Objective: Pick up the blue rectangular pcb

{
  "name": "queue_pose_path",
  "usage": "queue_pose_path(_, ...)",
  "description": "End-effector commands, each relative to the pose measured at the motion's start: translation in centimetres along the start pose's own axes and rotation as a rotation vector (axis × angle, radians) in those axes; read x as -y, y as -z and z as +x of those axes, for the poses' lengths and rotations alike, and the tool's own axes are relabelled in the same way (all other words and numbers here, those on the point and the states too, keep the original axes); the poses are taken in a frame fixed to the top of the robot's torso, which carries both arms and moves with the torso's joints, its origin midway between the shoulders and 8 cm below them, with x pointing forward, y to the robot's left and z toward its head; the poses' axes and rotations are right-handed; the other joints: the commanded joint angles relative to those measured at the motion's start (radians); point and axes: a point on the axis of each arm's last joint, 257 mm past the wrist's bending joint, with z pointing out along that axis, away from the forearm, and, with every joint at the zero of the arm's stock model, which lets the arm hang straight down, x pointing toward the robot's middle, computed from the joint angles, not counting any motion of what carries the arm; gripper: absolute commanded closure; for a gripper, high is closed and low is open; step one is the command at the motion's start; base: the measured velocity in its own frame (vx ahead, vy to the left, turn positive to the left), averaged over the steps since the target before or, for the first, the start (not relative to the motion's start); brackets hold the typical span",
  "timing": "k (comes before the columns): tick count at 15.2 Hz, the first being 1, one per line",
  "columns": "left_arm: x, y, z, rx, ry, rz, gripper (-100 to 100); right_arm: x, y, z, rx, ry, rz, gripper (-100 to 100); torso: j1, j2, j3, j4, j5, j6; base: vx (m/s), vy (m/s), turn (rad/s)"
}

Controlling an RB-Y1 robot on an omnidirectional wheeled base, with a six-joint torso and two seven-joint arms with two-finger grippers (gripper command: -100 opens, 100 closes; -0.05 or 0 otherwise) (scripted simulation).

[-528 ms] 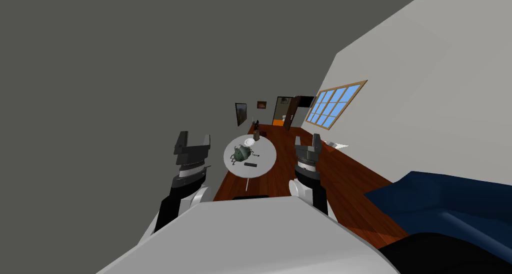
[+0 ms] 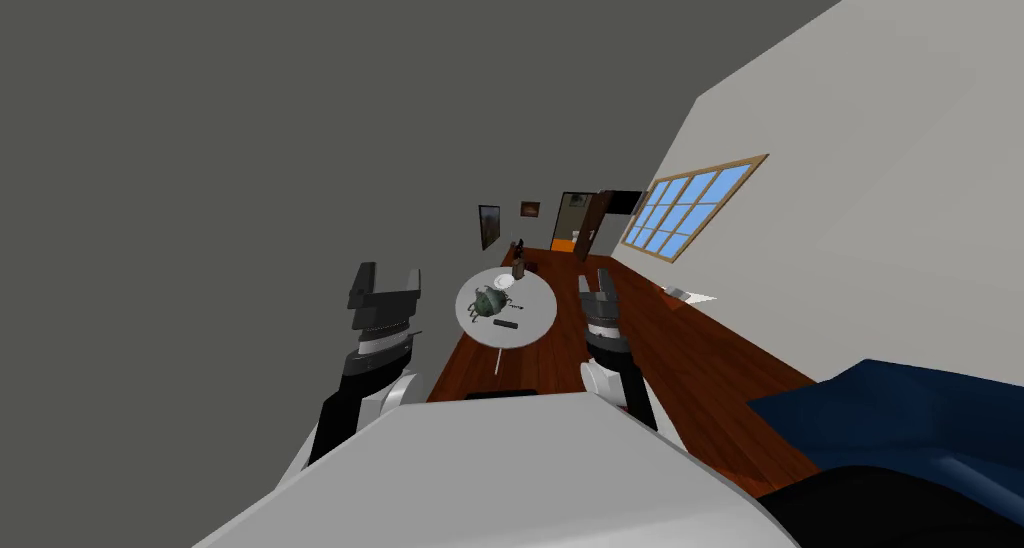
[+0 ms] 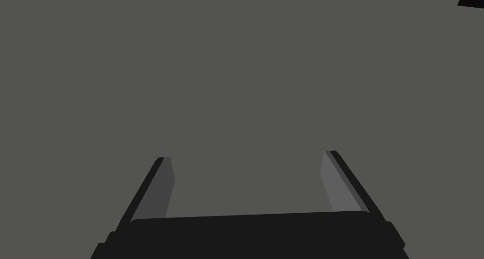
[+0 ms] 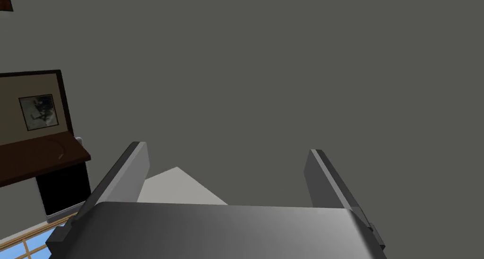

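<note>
1. Approaching only: nothing is grasped. The left gripper (image 2: 387, 275) and right gripper (image 2: 597, 282) are both empty with fingers spread, well short of the round white table (image 2: 535, 322).
2. The blue rectangular pcb can't be made out. A small dark flat bar (image 2: 506, 324) on that table, near a green lumpy object (image 2: 487, 303), may be it; too small to tell.
3. Left to do: drive closer, reach, grip, lift.
4. Since the earlier frame my view has swung slightly and the right gripper has shifted inward toward the table. The left gripper is unchanged.
</note>
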Motion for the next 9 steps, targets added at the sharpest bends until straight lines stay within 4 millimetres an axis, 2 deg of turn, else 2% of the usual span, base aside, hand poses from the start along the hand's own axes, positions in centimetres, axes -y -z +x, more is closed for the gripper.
queue_pose_path(1,0.0,0.0,0.0,0.000,0.000,0.000,0,1.1,0.2,0.8,-0.038,0.015,0.024,-100,0.000,0.000,0.000,0.000,0.000,0.000,-0.055,-0.002,0.136)
queue_pose_path(2,0.0,0.0,0.0,0.000,0.000,0.000,0,2.6,0.5,1.7,-0.082,0.035,0.059,-100,0.000,0.000,0.000,0.000,0.000,0.000,-0.044,-0.007,0.163)
queue_pose_path(3,0.0,0.0,0.0,0.000,0.000,0.000,0,2.6,0.5,1.7,-0.082,0.035,0.059,-100,0.000,-0.001,-0.001,0.000,0.000,0.000,-0.037,-0.008,0.156)
queue_pose_path(4,0.0,0.0,0.0,0.000,0.000,0.000,0,4.3,1.0,2.5,-0.128,0.058,0.097,-100,0.000,-0.002,-0.001,0.000,0.000,0.000,-0.040,-0.006,0.204)
queue_pose_path(5,0.0,0.0,0.0,0.000,0.000,0.000,0,4.3,1.0,2.5,-0.128,0.058,0.097,-100,0.000,-0.002,-0.001,0.000,0.000,0.000,-0.040,-0.007,0.185)
queue_pose_path(6,0.0,0.0,0.0,0.000,0.000,0.000,0,6.1,1.6,3.4,-0.175,0.084,0.139,-100,-0.001,-0.002,-0.001,0.000,0.000,0.000,-0.040,-0.008,0.259)
queue_pose_path(7,0.0,0.0,0.0,0.000,0.000,0.000,0,6.1,1.6,3.4,-0.175,0.084,0.139,-100,-0.001,-0.002,-0.001,-0.001,0.000,0.000,-0.036,-0.013,0.191)
queue_pose_path(8,0.0,0.0,0.0,0.000,0.000,0.000,0,8.0,2.3,4.1,-0.223,0.112,0.183,-100,-0.001,-0.003,-0.001,-0.001,0.000,0.000,-0.036,-0.008,0.233)
queue_pose_path(9,0.0,0.0,0.0,0.000,0.000,0.000,0,8.0,2.3,4.1,-0.223,0.112,0.183,-100,-0.001,-0.003,-0.002,-0.001,0.000,0.000,-0.032,-0.007,0.246)
